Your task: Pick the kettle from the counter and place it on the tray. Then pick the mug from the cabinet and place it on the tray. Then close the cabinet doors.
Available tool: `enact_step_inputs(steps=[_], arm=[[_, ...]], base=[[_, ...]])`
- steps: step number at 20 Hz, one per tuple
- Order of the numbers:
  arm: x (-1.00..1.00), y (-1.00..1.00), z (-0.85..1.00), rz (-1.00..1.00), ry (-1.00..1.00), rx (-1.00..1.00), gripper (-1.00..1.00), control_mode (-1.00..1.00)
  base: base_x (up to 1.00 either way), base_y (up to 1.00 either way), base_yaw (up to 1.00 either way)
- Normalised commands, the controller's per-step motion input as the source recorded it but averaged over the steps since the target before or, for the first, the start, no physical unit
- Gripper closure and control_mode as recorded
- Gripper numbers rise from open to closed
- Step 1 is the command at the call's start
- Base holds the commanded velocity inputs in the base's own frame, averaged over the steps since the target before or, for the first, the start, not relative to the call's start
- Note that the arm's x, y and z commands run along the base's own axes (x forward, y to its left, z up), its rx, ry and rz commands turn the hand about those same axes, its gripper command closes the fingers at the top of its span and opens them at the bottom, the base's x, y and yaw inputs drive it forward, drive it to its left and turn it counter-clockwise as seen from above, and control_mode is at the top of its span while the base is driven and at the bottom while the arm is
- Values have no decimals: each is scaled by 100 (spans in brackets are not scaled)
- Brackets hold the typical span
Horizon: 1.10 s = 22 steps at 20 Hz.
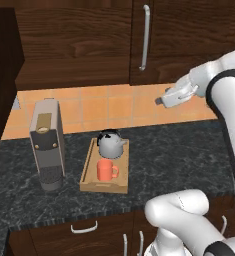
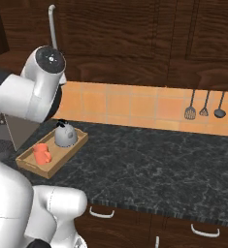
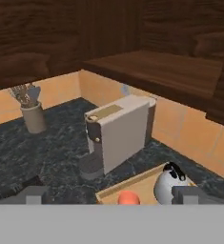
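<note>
Hand: the hand hangs high over the surface, right of the tray, fingers spread wide, holding nothing.
Kettle: the kettle sits in the far half of the tray.
Mug: the mug stands in the near half, just in front of the kettle.
Tray edges: raised rims enclose both; its left rim lies near the coffee machine.
Surface: the surface runs bare to the right of the tray.
Cabinet doors: the cabinet above the tray stands open, bar handle upright.
Wall: utensils hang far right.
</note>
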Motion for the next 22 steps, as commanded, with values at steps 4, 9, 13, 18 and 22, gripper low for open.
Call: enact_step_inputs(steps=[4, 9, 13, 18, 22], arm=[[-54, 69, -8, 28, -25, -21, -100, -100], [-67, 61, -4, 14, -37, -1, -100, -100], [-55, 60, -1, 15, -49, 0, -100, -100], [-29, 74, 0, 30, -21, 0, -100, -100], [-40, 77, -2, 24, -43, 0, -100, -100]], base=[[0, 0, 0], [0, 0, 0], [0, 0, 0], [0, 0, 0], [0, 0, 0]])
